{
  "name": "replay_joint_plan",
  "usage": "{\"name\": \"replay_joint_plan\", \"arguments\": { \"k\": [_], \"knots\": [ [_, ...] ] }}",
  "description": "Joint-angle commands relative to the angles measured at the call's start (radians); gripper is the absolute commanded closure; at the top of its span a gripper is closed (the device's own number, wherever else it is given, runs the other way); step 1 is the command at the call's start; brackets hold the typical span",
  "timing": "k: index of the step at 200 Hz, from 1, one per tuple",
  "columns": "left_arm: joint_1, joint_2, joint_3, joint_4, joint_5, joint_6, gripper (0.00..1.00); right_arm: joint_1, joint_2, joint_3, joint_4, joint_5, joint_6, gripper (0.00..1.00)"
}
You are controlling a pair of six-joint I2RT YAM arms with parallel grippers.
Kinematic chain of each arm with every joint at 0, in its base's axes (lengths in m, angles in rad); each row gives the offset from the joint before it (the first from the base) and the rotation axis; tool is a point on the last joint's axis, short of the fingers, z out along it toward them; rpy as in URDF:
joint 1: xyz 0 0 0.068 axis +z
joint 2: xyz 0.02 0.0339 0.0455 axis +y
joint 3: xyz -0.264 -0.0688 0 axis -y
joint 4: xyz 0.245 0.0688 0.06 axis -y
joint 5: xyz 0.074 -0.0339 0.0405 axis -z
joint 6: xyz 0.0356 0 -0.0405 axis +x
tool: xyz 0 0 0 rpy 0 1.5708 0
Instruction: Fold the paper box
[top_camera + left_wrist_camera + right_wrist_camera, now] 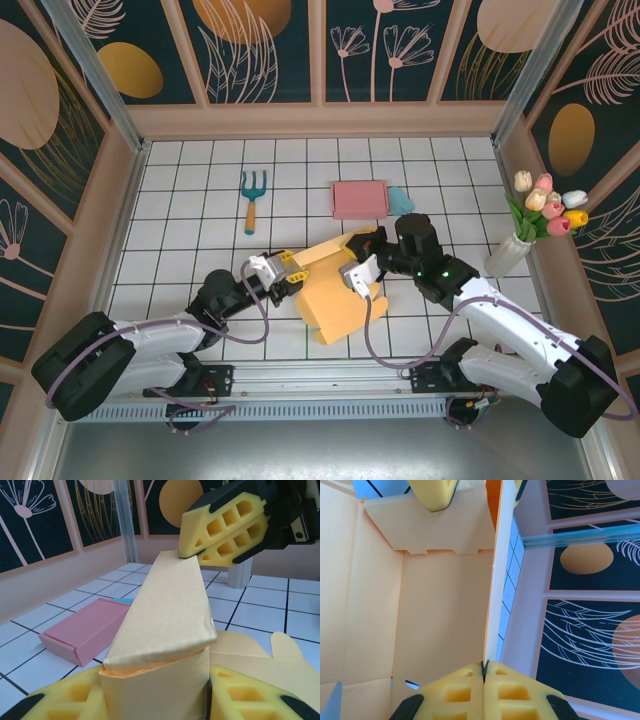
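My left gripper (157, 700) clamps a folded-up wall of the yellow paper box (335, 300), with a pad on each side. My right gripper (484, 690) pinches a thin upright panel at that wall's far end. The box is held half-open over the tiled table (180, 230) between my arms. Beyond it sit a pink box (359, 199) and a blue hand rake (252, 195).

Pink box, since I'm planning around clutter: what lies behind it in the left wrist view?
A light blue object peeks out behind the pink box; most of it is covered, so its shape is unclear.
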Motion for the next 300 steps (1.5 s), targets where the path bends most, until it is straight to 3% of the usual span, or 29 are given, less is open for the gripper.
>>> {"name": "replay_joint_plan", "arguments": {
  "k": [1,49,80,98,169,231,271,300],
  "knots": [
    [0.013,-0.016,0.015,-0.064,-0.127,-0.033,0.69,0.009,-0.011,-0.012,-0.001,0.005,0.028,1.00],
    [0.014,-0.005,0.020,-0.064,-0.139,-0.042,0.71,0.008,-0.013,-0.010,-0.003,0.016,0.034,1.00],
    [0.014,-0.028,0.003,-0.043,-0.126,-0.067,0.40,0.009,-0.008,-0.010,-0.002,0.032,0.040,1.00],
    [0.014,-0.064,-0.010,-0.053,-0.151,-0.086,0.30,0.009,-0.003,-0.009,-0.004,0.048,0.045,1.00],
    [0.012,-0.052,-0.011,-0.048,-0.158,-0.116,0.33,0.030,-0.002,-0.009,-0.002,0.062,0.059,1.00],
    [0.003,0.014,0.038,-0.023,-0.209,-0.137,0.49,0.073,0.022,-0.009,0.000,0.109,0.089,1.00],
    [-0.003,0.108,0.035,0.053,-0.335,-0.164,0.55,0.153,0.047,-0.068,0.118,0.249,0.151,1.00],
    [-0.002,0.191,0.035,0.106,-0.339,-0.180,0.58,0.185,0.046,-0.217,0.321,0.335,0.150,1.00]
  ]
}}
